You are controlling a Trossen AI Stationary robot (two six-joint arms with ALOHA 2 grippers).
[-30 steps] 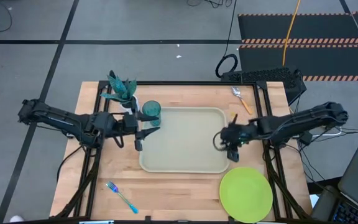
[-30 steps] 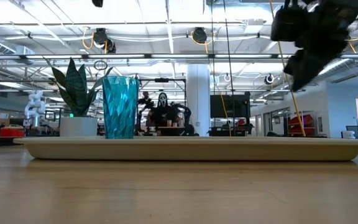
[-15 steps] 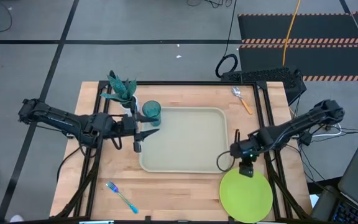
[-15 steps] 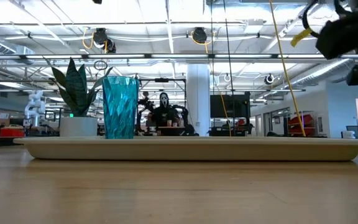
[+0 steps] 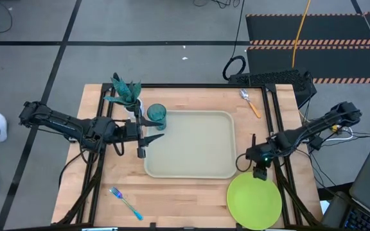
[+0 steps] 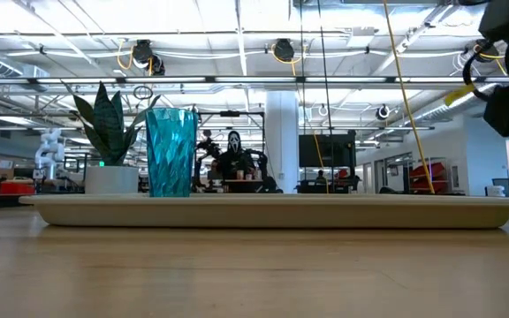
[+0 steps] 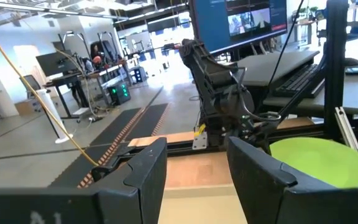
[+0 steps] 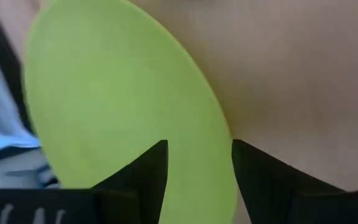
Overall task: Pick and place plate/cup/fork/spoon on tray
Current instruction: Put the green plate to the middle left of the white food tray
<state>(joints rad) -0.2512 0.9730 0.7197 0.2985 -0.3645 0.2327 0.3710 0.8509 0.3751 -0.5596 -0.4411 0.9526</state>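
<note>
looks like a robotics lab / open workshop | rows of ceiling lights (image 6: 237, 18) up top | monitor (image 7: 241, 22) and desks upper right | hazard-striped floor mats (image 5: 313, 29) upper right

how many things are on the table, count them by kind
tray: 1
plate: 1
cup: 1
fork: 1
spoon: 1
potted plant: 1
total: 6

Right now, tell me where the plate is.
In the high view the plate lies on the table's front right corner, off the tray and just past its near right corner. The right gripper hovers open over its far edge.
</note>
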